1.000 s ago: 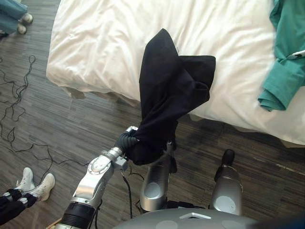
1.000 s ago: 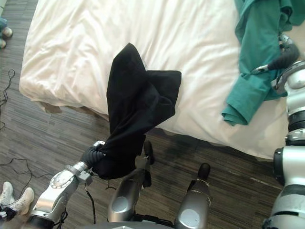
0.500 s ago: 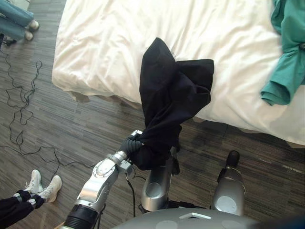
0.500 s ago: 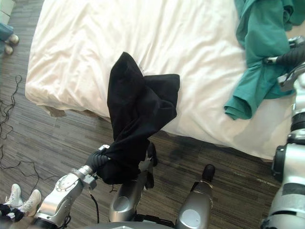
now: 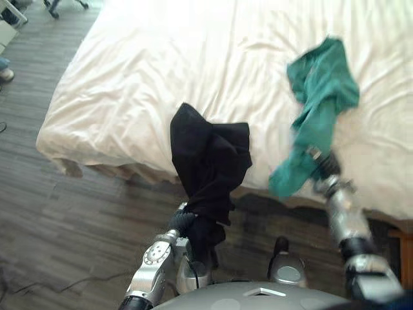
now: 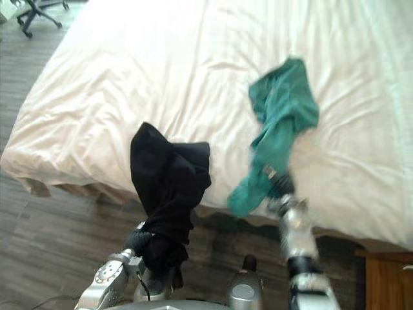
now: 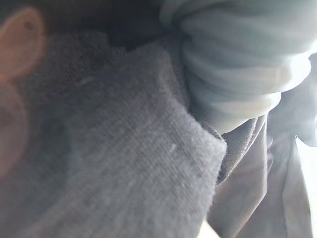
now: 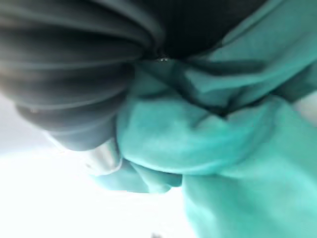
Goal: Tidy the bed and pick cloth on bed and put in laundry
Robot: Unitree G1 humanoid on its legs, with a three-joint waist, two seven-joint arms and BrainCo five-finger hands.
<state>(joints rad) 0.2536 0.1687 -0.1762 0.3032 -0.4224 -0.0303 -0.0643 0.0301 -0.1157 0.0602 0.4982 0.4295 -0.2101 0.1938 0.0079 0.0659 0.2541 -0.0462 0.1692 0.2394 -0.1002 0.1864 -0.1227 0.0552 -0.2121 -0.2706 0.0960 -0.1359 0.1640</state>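
Note:
A black cloth (image 5: 210, 158) hangs bunched over the bed's near edge, and my left hand (image 5: 184, 223) is shut on its lower end above the floor. In the left wrist view the dark fabric (image 7: 124, 148) lies right against the hand's ribbed cover (image 7: 233, 64). A green cloth (image 5: 319, 97) stretches from the white bed (image 5: 161, 77) down to my right hand (image 5: 322, 169), which is closing on its lower end at the bed's edge. Green fabric (image 8: 223, 148) is bunched against the right hand's cover (image 8: 64, 74).
Dark wood-plank floor (image 5: 77, 219) runs along the bed's near side. An office chair (image 6: 32, 13) stands at the far left beyond the bed. A brown wooden piece of furniture (image 6: 387, 278) sits at the lower right by the bed's corner.
The camera has shifted. My right hand is closing on the green cloth and has drawn it toward the bed's near edge. My left hand still holds the black cloth.

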